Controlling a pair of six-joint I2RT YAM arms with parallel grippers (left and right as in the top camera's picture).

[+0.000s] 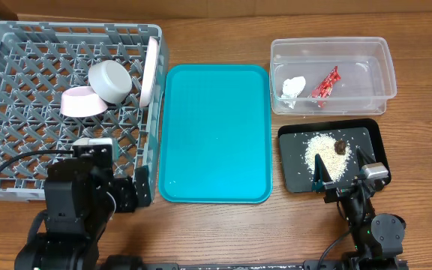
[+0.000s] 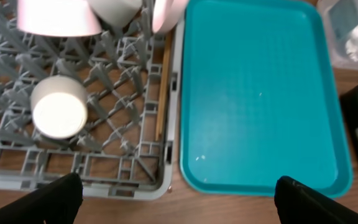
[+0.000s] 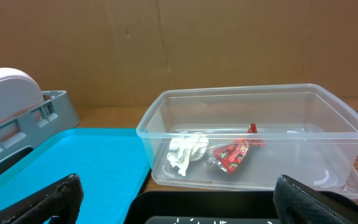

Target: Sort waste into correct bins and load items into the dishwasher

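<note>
Plate [image 1: 151,71] standing on edge at rack [image 1: 21,97] rim, risking toppling if bumped; left claw [image 2: 178,198], right claw [image 3: 178,198] gaping, empty.

pink bowl [image 2: 58,15] cropped at top, chopsticks [image 2: 162,87] partly hidden

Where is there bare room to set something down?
The teal tray is bare. The dish rack's left half is free; pink bowl, white bowl and plate crowd its right side. Bare table lies behind the teal tray. The clear tub and black tray are occupied.
</note>
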